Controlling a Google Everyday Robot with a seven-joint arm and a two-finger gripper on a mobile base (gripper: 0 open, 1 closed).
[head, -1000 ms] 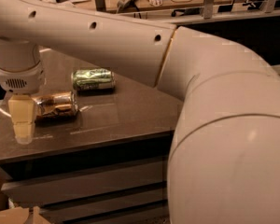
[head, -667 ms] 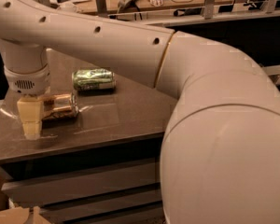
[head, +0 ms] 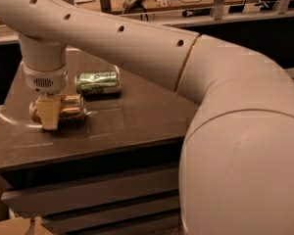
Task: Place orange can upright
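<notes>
- as the orange can (head: 71,107) lies on its side at the left part of the table (head: 137,119), near the front edge, it is not yet upright; its long axis goes about left to right.
- the gripper (head: 50,115) hangs straight down from the wrist over this can, and its pale tip covers the left half of the can body; i cannot tell if it is clamped on the can or only set loosely around it.
- i judge the can to be light and stiff, but with a thin wall that can dent if it is squeezed too hard; whether it is full or empty is not visible.
- its shiny metal skin is probably slippery, and being round it can roll on the smooth top, so the hold should be across the body near the middle, not on the silver ends.
- when it is turned up, the bottom should meet the table flat, otherwise it can tip over.
- just to the right and a little behind, the green can (head: 98,82) lies also on its side, near the orange one but apart from it; it should not be pushed.
- more to the right, the big white arm (head: 225,131) fills the view and hides the right part of the table.
</notes>
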